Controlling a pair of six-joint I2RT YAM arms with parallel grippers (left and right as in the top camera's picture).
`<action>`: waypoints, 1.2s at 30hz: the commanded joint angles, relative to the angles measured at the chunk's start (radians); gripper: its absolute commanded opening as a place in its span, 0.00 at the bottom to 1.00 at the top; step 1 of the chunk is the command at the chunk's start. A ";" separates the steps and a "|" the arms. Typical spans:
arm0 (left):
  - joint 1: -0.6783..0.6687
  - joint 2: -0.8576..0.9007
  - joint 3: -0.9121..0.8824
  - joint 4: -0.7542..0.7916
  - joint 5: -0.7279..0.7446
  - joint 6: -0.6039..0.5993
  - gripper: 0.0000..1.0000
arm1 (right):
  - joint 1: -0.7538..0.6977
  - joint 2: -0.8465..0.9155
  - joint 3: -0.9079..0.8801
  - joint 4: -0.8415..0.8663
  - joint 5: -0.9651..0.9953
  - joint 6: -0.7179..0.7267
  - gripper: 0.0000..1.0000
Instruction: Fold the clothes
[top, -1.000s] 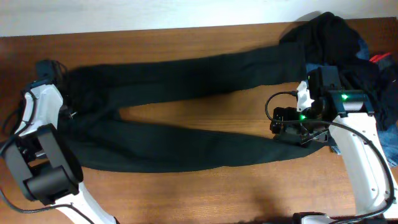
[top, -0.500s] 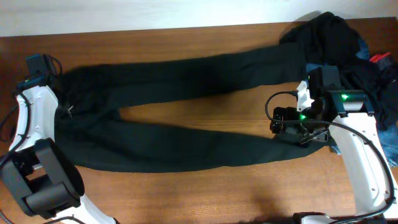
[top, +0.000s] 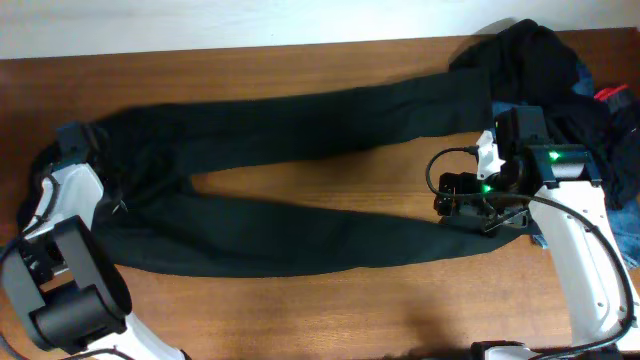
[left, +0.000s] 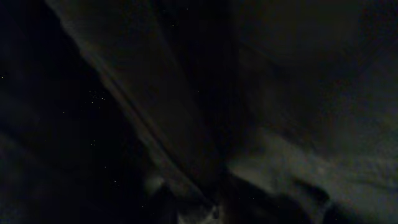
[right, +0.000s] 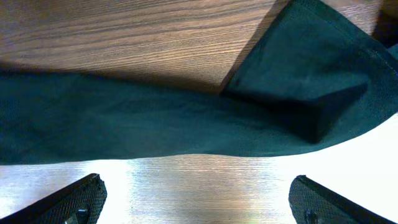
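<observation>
Right end effector (right: 196, 193) stands wide open, holding nothing. A leg end of the black trousers (right: 155, 124) lies just ahead on the tabletop (right: 124, 37). Left end effector (top: 72, 138) sits at their waist; its opening cannot be told. Piled clothes (top: 530, 55) lie behind the right one.

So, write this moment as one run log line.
left gripper: at trousers waistband, opening unclear | right gripper: open near leg hem | legs: spread apart

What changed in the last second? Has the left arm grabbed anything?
The left gripper moved nearward, down onto the waist end of the black trousers; whether it has gripped is not visible. The right gripper, open above the lower leg's hem, the trousers and the clothes pile stayed put.
</observation>
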 joint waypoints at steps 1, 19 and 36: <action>0.023 -0.014 -0.019 0.044 -0.002 -0.005 0.02 | 0.006 0.002 -0.002 -0.001 -0.031 -0.010 0.99; 0.186 -0.014 -0.018 0.206 0.008 0.224 0.01 | 0.006 0.002 -0.002 0.004 -0.042 -0.007 0.99; 0.187 -0.069 0.134 0.115 0.252 0.272 0.99 | 0.005 0.018 -0.002 -0.083 -0.014 -0.010 0.99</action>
